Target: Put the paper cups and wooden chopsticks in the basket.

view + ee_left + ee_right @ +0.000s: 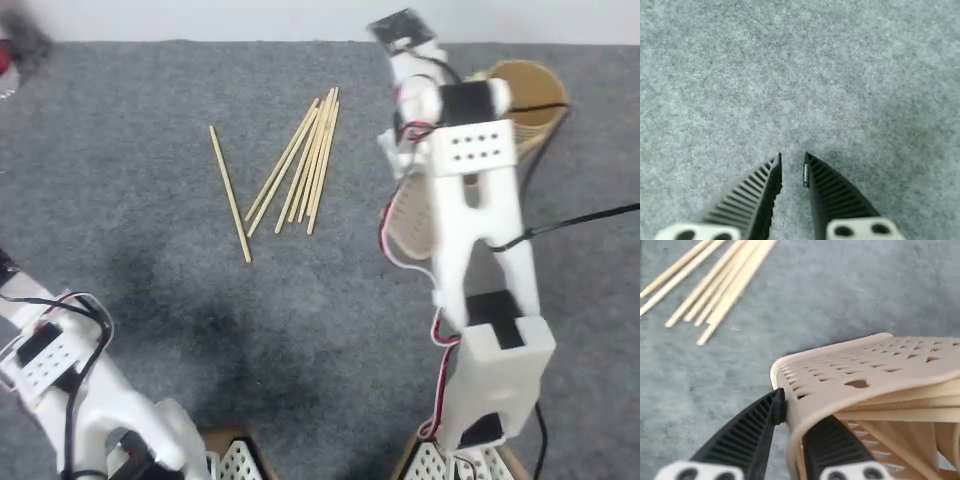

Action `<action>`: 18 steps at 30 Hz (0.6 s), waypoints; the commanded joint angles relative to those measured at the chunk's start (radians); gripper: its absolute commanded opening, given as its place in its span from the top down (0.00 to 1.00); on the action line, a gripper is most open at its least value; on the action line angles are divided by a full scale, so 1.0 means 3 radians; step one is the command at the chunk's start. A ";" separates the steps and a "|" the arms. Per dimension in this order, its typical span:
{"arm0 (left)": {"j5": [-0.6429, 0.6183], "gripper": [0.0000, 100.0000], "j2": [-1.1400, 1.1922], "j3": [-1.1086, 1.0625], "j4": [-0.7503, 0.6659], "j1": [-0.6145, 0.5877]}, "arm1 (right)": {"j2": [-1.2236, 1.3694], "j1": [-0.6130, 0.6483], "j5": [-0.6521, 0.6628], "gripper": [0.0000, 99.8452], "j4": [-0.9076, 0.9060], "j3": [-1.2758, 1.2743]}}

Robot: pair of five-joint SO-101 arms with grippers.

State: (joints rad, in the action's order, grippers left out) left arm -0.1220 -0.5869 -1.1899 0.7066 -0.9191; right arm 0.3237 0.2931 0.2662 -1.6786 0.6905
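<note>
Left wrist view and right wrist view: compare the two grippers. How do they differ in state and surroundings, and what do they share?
The left gripper holds nothing, fingers slightly parted; the right gripper clamps the wall of the basket, one finger on each side. The left gripper is above bare grey carpet; the right gripper has wooden chopsticks lying beyond it. Both have black ribbed fingers.

Grey carpeted table (150,120), wooden chopsticks (318,160) lying loose, fanned, near its middle

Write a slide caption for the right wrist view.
Right gripper clamps the basket wall, wooden chopsticks lying on the grey mat beyond.
</note>
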 commanded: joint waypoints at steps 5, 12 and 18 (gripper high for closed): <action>-0.0010 0.92 -0.0082 0.0008 -0.0046 0.0020 | 0.0008 0.0079 -0.0010 0.94 -0.0023 0.0174; -0.0010 0.92 -0.0082 0.0008 -0.0046 0.0020 | -0.0161 0.0110 0.0010 0.66 -0.0095 0.0210; -0.0010 0.92 -0.0082 0.0008 -0.0041 0.0026 | -0.0939 0.0090 0.0010 0.72 -0.0233 0.0946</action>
State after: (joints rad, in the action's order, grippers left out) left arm -0.1220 -0.5869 -1.1899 0.7066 -0.9191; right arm 0.2179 0.3222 0.2662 -1.7261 0.8163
